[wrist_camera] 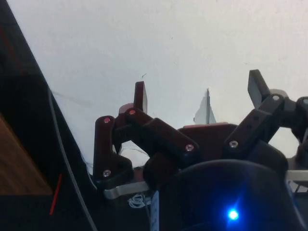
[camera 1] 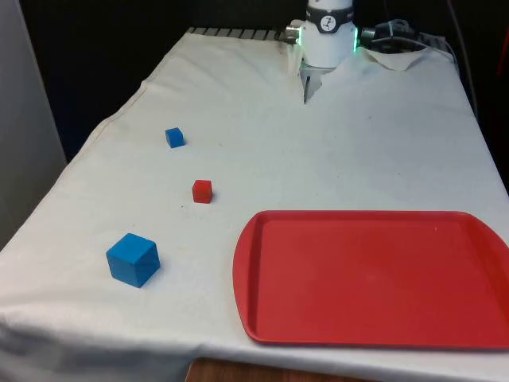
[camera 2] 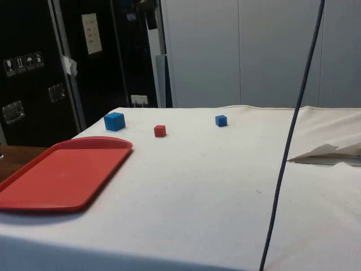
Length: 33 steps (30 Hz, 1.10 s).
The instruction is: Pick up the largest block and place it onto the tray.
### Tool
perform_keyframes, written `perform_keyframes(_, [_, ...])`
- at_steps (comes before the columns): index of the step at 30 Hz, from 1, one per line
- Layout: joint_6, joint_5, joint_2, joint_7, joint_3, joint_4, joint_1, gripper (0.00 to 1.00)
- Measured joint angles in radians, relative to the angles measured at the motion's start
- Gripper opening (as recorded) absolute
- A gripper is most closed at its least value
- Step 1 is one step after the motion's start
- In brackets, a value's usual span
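The gripper shows in the wrist view with fingers spread wide, holding nothing, white cloth beneath. In the front view the large blue block sits near the front edge at the view's left — well apart from the red tray at the right; a small red block and a small blue block lie farther back. In the side view the large blue block stands just beyond the tray's far corner.

Robot lab, test bench setup.
White cloth over surface, black curtains behind, dark cabinets w/ labels, loose cable.
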<state>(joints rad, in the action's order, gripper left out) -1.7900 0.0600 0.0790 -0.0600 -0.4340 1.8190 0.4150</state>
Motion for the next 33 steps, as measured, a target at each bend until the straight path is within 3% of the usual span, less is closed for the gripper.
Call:
perform_keyframes(9, [-0.018, 0.005, 0.052, -0.008, -0.013, -0.052, -0.004, 1.00])
perform_keyframes(33, [-0.083, 0.049, 0.268, -0.099, -0.102, -0.255, -0.026, 1.00])
